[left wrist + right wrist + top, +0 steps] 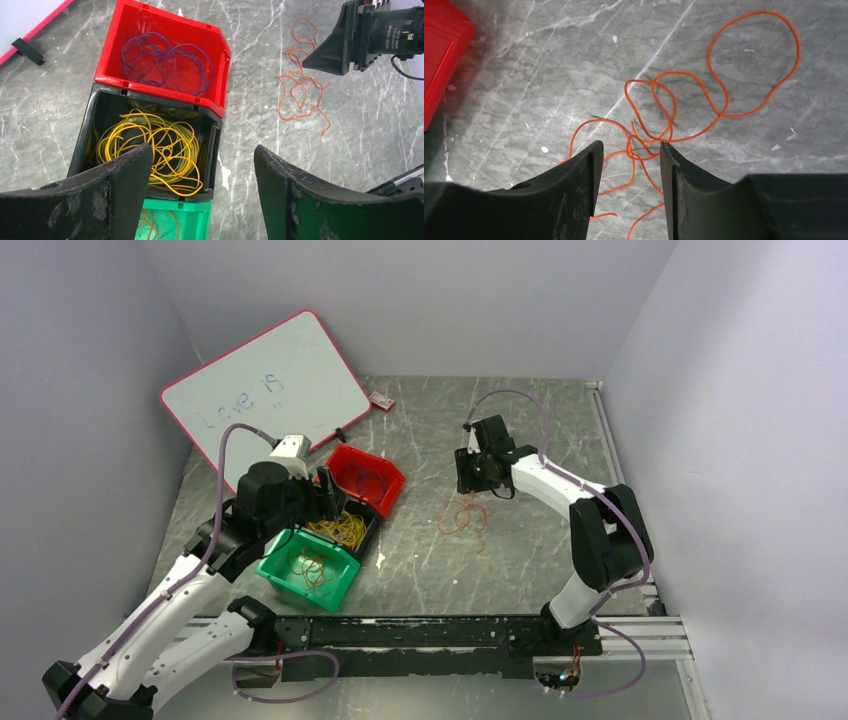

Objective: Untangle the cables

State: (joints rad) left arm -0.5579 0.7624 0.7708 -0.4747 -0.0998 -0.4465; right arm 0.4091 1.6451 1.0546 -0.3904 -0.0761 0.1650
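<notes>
A loose tangle of thin orange cables (pixel 465 515) lies on the grey table; it also shows in the left wrist view (pixel 300 90) and the right wrist view (pixel 664 115). My right gripper (pixel 475 472) hovers over its far edge, open, with strands showing on the table between the fingertips (pixel 630 145). My left gripper (pixel 325 495) is open and empty (pixel 202 150) above the black bin. The red bin (pixel 220 75) holds purple cables (pixel 165 57), the black bin (pixel 82 135) holds yellow cables (pixel 165 145), and the green bin (pixel 190 215) holds orange cables (pixel 150 222).
The three bins stand in a row at centre left: red (pixel 395 480), black (pixel 372 525), green (pixel 345 575). A whiteboard (pixel 265 390) leans at the back left, with a small red-edged item (pixel 380 400) beside it. Walls close in on three sides.
</notes>
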